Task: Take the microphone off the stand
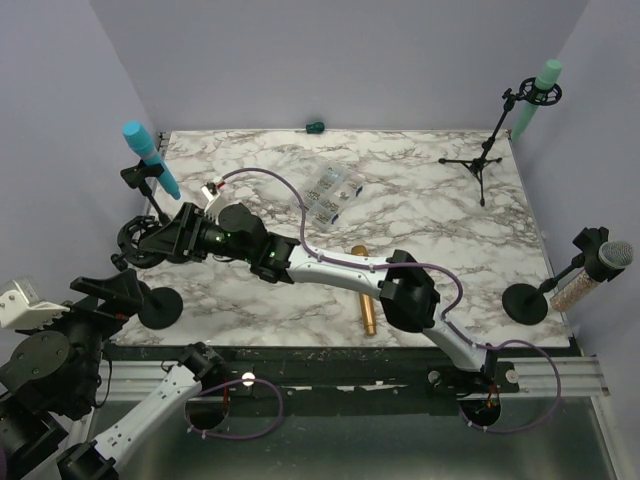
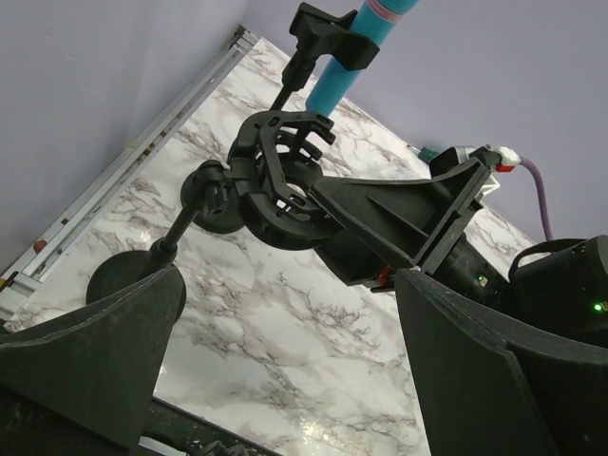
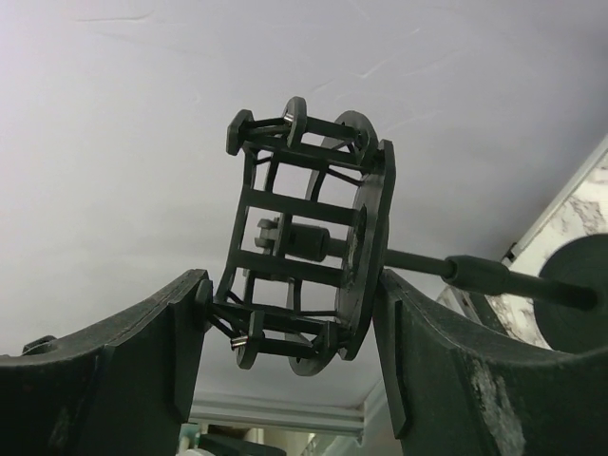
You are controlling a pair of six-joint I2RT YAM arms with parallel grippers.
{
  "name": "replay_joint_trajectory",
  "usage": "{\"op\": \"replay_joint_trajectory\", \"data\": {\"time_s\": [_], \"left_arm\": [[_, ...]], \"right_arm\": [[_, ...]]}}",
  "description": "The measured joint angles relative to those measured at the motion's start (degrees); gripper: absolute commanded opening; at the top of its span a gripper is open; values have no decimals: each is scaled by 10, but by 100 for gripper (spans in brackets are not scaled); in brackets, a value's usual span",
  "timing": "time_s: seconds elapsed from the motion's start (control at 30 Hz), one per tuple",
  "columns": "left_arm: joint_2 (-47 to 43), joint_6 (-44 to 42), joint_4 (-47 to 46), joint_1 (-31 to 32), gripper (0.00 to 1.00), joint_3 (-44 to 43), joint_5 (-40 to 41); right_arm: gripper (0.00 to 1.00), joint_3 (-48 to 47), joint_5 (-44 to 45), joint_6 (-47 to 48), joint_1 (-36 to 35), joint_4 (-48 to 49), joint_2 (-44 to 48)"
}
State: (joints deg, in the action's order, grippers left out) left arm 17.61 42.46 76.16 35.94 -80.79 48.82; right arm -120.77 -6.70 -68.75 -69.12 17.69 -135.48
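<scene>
Right jaws press both sides of the shock mount [image 3: 304,237].

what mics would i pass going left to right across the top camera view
blue microphone on its stand → gold microphone lying on the table → green microphone on the tripod → silver-headed microphone on the round-base stand

The left side of the table [image 1: 430,235] is crowded: a blue mic's stand [image 1: 146,178], an empty mount [image 1: 135,240] and a round base [image 1: 160,305] are set close together, and the mount is flanked by the right end effector [image 3: 294,304]. The middle is crossed by the right arm [image 1: 340,268], above a gold mic [image 1: 367,312]. Free passage is offered between the box [image 1: 335,192] and the tripod [image 1: 483,165].
</scene>
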Motion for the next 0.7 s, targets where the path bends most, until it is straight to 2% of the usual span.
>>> {"op": "replay_joint_trajectory", "data": {"time_s": [0.13, 0.43, 0.7], "left_arm": [[0, 1, 0, 0, 99, 9, 0], [0, 9, -1, 0, 99, 33, -10], [-8, 18, -11, 0, 98, 74, -37]], "right_arm": [[62, 44, 14, 19, -2, -12, 39], [50, 173, 29, 39, 13, -10, 136], [50, 304, 28, 30, 59, 14, 230]]}}
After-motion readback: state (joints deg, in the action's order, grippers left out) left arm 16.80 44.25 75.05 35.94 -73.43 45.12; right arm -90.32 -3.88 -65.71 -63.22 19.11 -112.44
